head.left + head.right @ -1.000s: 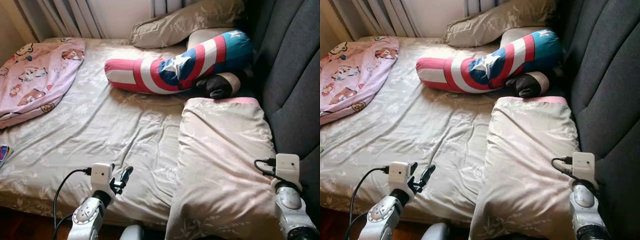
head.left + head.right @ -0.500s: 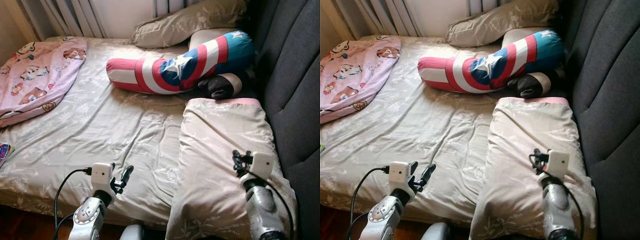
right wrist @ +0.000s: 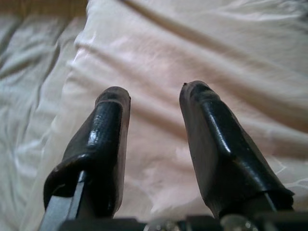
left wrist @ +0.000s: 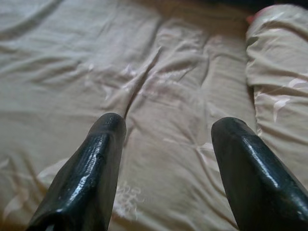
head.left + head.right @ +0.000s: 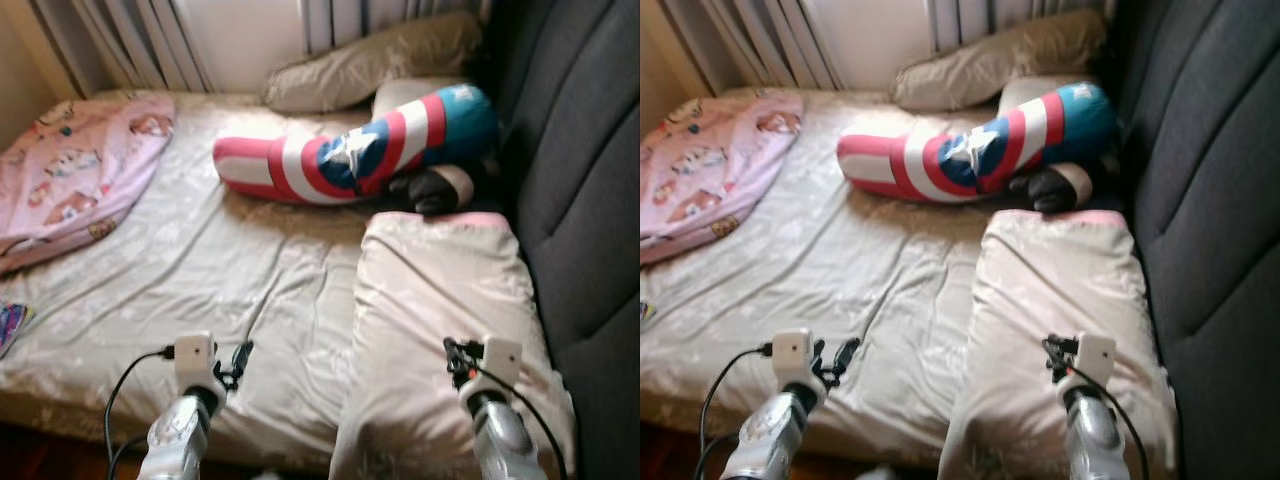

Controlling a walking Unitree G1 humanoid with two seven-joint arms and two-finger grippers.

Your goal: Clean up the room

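1. Two grippers are showing. The left gripper (image 4: 166, 144) is hanging over the near edge of the bed (image 5: 200, 270) with its two black fingers (image 4: 91, 163) spread wide and nothing between them.
2. The right gripper (image 3: 154, 125) is hovering just above the near pillow (image 5: 440, 300), fingers parted by a moderate gap and gripping nothing; whether the tips are touching the cloth cannot be told.
3. Three beige pillows are lying on the bed: the near one directly under the right gripper, the far pillow (image 5: 370, 65) well beyond both grippers, against the curtains (image 5: 130, 40), and the third partly hidden between the far pillow and the bolster.
4. One red, white and blue bolster cushion (image 5: 350, 150) is lying across the bed between the near and far pillows, ahead of the right gripper. One dark rounded item (image 5: 432, 188), too blurred to identify, is sitting just past the near pillow's far end.
5. One pink printed blanket (image 5: 75, 170) is lying bunched far ahead and to the left of the left gripper.
6. One small colourful object (image 5: 10, 325) is peeking in at the bed's left edge, left of the left gripper; what it is cannot be told.
7. Wrinkled sheet is stretching open ahead of the left gripper up to the bolster.
8. The dark padded headboard (image 5: 580, 180) is standing close to the right of the right gripper, touching the near pillow's side.
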